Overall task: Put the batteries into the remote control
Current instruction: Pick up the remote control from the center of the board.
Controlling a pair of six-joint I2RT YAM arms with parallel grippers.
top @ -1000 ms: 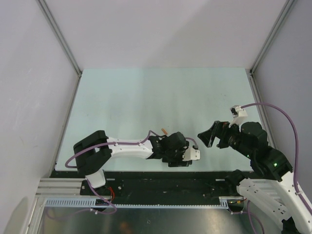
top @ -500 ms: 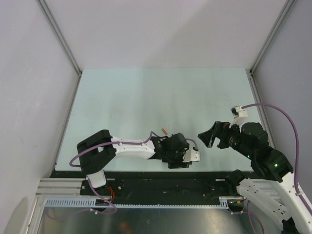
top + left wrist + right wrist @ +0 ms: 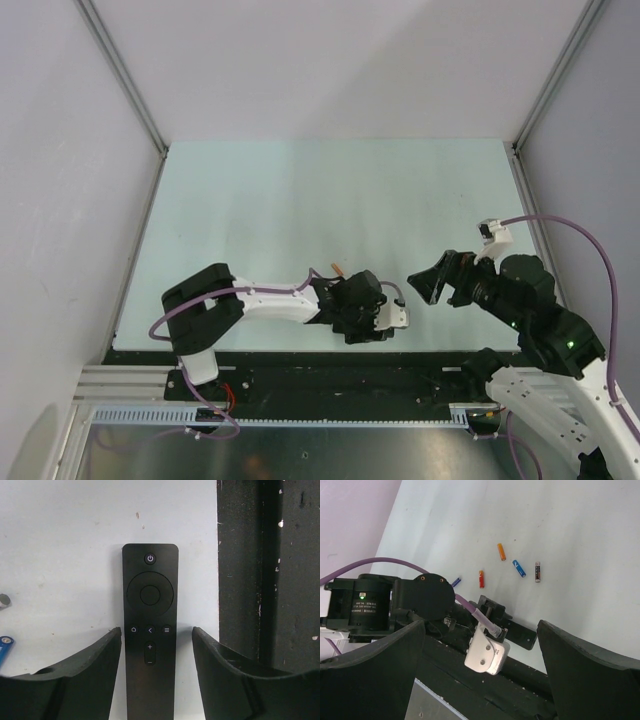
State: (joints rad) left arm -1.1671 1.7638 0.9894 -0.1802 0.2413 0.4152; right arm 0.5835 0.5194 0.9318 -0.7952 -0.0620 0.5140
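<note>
Straddles the remote control (image 3: 150, 595), flat and buttons up on the table (image 3: 60, 530) beside the black strip (image 3: 260, 580) at the near edge, with the left gripper (image 3: 156, 630), jaws part open, one finger just beside its edge, the other clear. Holds the right gripper (image 3: 428, 282) spread wide with nothing in it. Shows five batteries (image 3: 481, 578) loose on the table past the left arm (image 3: 427, 597): two orange, one blue, one dark grey, one purple.

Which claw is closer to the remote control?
Left. The left claw straddles the remote control, one finger on each side. The right claw hangs open off to the side, away from it.
</note>
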